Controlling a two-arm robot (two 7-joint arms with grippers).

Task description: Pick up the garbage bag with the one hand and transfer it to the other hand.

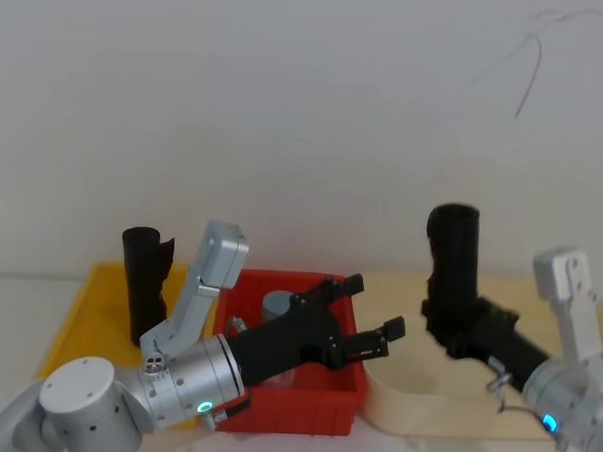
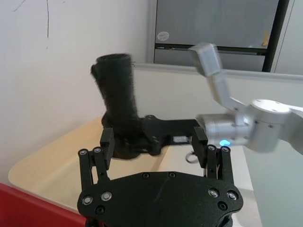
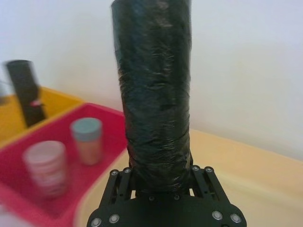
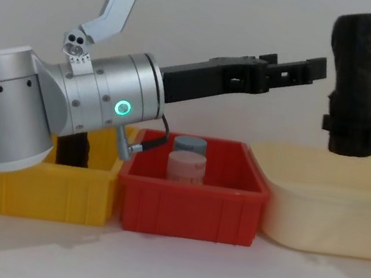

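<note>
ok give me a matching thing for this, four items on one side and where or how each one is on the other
1 garbage bag
2 slim black roll
3 grey-capped jar
4 left gripper

a in the red bin
b open, holding nothing
c in the yellow bin
d gripped by the right gripper

Pairs: 1-d, 2-c, 3-a, 4-b
</note>
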